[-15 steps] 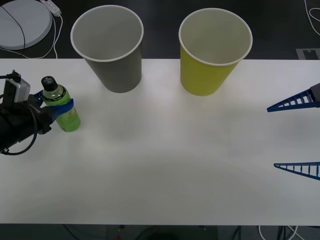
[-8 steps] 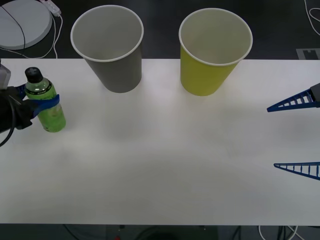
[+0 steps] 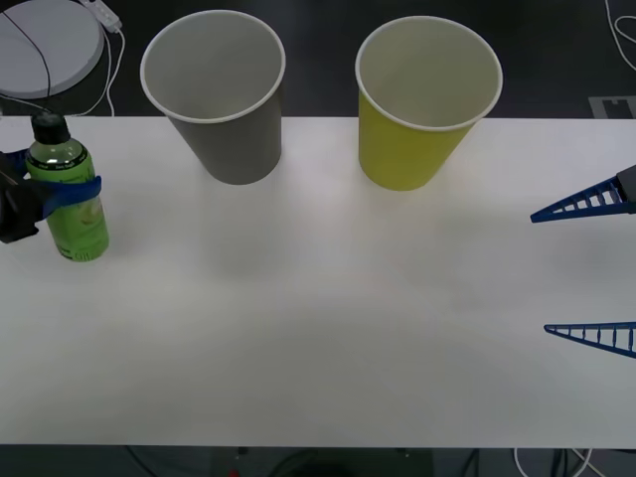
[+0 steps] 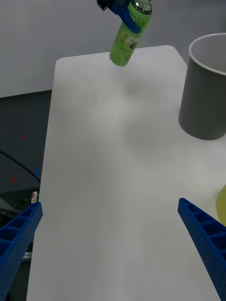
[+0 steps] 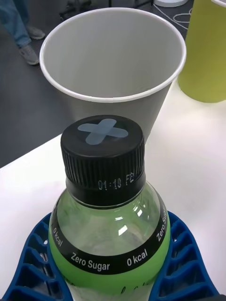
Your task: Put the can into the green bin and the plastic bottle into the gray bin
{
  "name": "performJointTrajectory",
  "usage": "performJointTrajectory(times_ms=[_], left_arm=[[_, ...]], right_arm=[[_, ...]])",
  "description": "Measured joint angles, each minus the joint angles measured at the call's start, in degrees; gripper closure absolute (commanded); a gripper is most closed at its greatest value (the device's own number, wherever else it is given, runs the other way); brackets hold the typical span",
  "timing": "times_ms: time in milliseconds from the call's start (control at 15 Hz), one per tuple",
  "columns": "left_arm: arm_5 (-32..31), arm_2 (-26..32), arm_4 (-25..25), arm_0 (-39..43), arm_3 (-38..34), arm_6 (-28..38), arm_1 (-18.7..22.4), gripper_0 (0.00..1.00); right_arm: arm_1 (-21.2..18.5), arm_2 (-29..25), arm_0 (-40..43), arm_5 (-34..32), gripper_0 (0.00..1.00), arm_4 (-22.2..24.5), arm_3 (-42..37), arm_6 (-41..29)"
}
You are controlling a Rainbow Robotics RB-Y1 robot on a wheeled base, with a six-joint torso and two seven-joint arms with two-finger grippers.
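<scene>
My left gripper (image 3: 55,196) is shut on the plastic bottle (image 3: 68,204), a clear-green bottle with a black cap, at the table's far left edge. In the left wrist view its blue fingers (image 5: 33,268) wrap the plastic bottle (image 5: 106,202) just below the neck. From the right wrist view the plastic bottle (image 4: 128,33) hangs tilted above the table. The gray bin (image 3: 219,99) stands upright at the back left, the green bin (image 3: 427,109) to its right. My right gripper (image 3: 591,270) waits open at the right edge. The can is out of view.
The white table (image 3: 318,328) stretches bare between the two arms. A round white disc (image 3: 45,45) with a cable lies beyond the table's back left corner. The gray bin (image 5: 113,61) is just beyond the bottle, with the green bin (image 5: 207,51) beside it.
My left gripper has lifted the bottle higher at the table's left edge. The right arm and both bins have not moved.
</scene>
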Motion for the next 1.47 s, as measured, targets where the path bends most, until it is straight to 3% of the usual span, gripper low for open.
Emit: performJointTrajectory(times_ms=[800,1200,1467], left_arm=[[-20.78,0.63,-2.97,-15.26,0.6,5.19,1.81,1.0],[-25.09,-3.13,-2.64,-23.89,6.74,4.11,1.87,1.0],[-31.33,-4.72,-3.3,-30.01,9.14,4.56,1.87,1.0]], right_arm=[[0.0,0.0,0.0,0.0,0.0,0.0,0.0,0.0],[0.0,0.0,0.0,0.0,0.0,0.0,0.0,0.0],[0.0,0.0,0.0,0.0,0.0,0.0,0.0,0.0]])
